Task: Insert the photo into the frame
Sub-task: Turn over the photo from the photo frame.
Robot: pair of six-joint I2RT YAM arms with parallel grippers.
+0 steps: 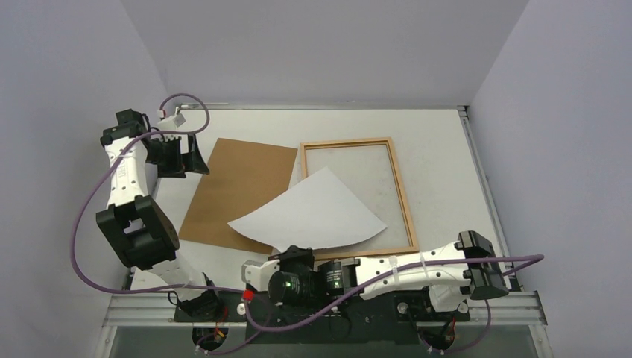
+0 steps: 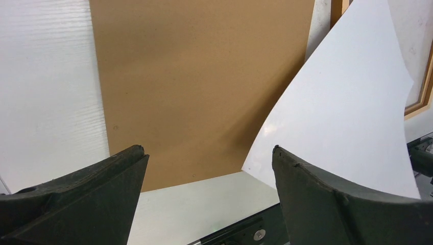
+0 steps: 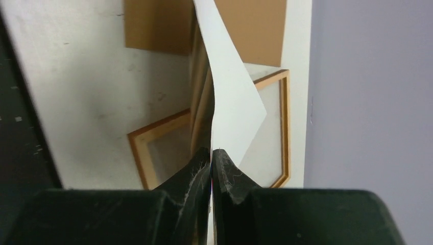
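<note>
Gripping the near edge of the photo (image 1: 309,212), your right pincer (image 3: 211,153) has its two fingers pressed together on the sheet, with the paper standing up out of the tips in the wrist view. From above, you see only the plain white back of the photo. It hangs at a slant, with its far corner pointing over the glass. Its right part covers the near left area of the frame (image 1: 403,195), and its left corner reaches over the near right edge of the brown board (image 1: 238,186). The frame lies flat on the tabletop (image 1: 440,164), just to the right of the board. Your left pincer (image 2: 207,151) is spread wide and has hold of nothing; it hangs above the far left corner of the board, well apart from the photo.
</note>
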